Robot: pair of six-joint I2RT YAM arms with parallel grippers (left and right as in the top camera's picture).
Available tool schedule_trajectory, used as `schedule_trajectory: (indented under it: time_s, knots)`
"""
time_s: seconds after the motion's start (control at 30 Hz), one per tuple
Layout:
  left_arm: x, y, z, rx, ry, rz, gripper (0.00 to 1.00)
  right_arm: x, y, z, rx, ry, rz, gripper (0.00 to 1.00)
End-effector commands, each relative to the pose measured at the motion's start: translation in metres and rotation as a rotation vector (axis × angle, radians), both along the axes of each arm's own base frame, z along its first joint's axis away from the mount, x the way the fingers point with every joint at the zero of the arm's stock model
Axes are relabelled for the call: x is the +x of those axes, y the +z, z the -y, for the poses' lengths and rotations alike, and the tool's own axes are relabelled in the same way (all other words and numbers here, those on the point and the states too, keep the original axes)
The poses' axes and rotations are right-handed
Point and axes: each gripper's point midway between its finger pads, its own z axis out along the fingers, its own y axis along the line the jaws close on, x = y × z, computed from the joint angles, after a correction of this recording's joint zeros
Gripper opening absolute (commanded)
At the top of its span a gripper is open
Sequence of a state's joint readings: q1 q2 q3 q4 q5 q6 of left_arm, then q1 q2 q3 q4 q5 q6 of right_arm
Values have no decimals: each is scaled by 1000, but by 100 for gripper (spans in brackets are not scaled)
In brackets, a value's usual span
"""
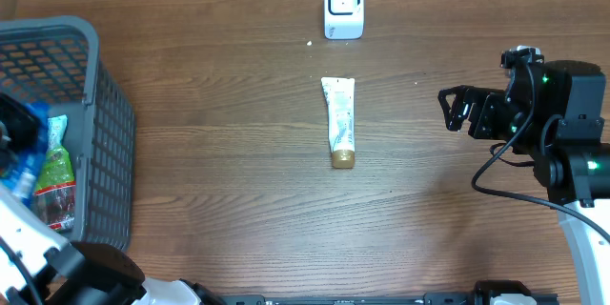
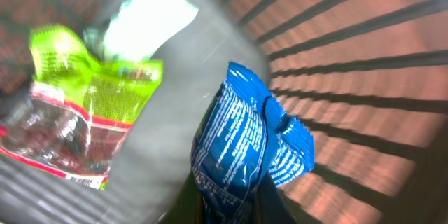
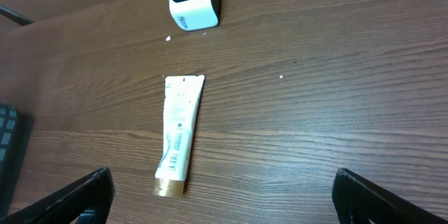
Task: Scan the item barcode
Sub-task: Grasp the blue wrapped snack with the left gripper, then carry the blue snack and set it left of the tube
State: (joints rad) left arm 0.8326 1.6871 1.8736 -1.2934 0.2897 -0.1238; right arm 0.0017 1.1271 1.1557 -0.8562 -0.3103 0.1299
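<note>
You're on the pick-up step. The left gripper (image 2: 259,206) is lifting up around the basket's rim with its fingers closed tight. They're looking pinched on the bottom of the blue packet (image 2: 238,147), which is creasing right where a dark finger is showing at the lower edge. I'm calling that a grip, though the contact itself is cut off.

The right gripper (image 1: 456,110) is hovering wide open over the right side of the table (image 1: 219,76), holding nothing and well apart from everything. The scanner (image 1: 343,5) is standing at the far edge, in the middle. A tube (image 1: 340,119) is lying flat in front of it, gold cap toward the near edge. Nothing is being scanned yet.

Next move, as I'm judging it: you're needing to finish lifting the packet clear of the basket wall without dragging the green packet (image 2: 84,91) beside it. Then you're carrying it across to the scanner and turning the barcode side to the window. It's thin crinkly film, so it's likely flopping and hiding the code.

Hard to see:
- The overhead is cutting off the basket's left part, and the arm is covering much of what's inside.
- The left wrist picture is blurring, and no barcode is reading on the blue packet.
- I'm not identifying the white thing behind the green packet.
- I'm not able to tell whether the tube or the packet is the intended item.
</note>
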Motion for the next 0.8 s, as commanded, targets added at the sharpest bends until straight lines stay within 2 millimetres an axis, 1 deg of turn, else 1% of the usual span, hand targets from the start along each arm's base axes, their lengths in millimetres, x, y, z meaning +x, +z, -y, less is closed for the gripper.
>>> schedule_trajectory:
  time_s: [0.0,0.07,0.1,0.13,0.2,0.23,0.27,0.33,0.37,0.47,0.57,0.6,0.63,0.67,0.77]
  knots:
    - [16,77,28,38,-142,208,4,3,14,-2,2,10,39,100]
    - [22,109,58,13,-261,315,5,3,14,-2,2,10,39,100]
    - [25,117,69,3,-307,346,4,3,14,-2,2,10,39,100]
    - [29,127,89,-17,-385,388,4,3,14,-2,2,10,39,100]
    - [35,136,130,-65,-530,436,4,3,14,-2,2,10,38,100]
    - [38,135,144,-82,-574,431,4,2,14,-2,2,10,35,100]
    - [42,127,174,-118,-645,393,4,1,13,-2,2,10,31,100]
    - [48,117,205,-148,-728,354,4,0,12,-2,2,10,24,100]
    - [52,110,226,-167,-782,331,4,0,11,-2,2,10,21,100]
    - [62,88,266,-208,-837,255,4,0,11,-2,2,10,20,100]
    - [74,53,297,-210,-786,132,5,0,11,-2,2,10,21,100]
    - [80,33,308,-202,-732,76,4,0,11,-2,2,10,21,100]
    - [82,25,315,-200,-716,57,4,0,11,-2,2,10,21,100]
    - [88,3,330,-196,-655,14,4,0,11,-2,2,10,21,100]
    - [96,-36,357,-198,-531,-30,4,0,11,-2,2,10,19,100]
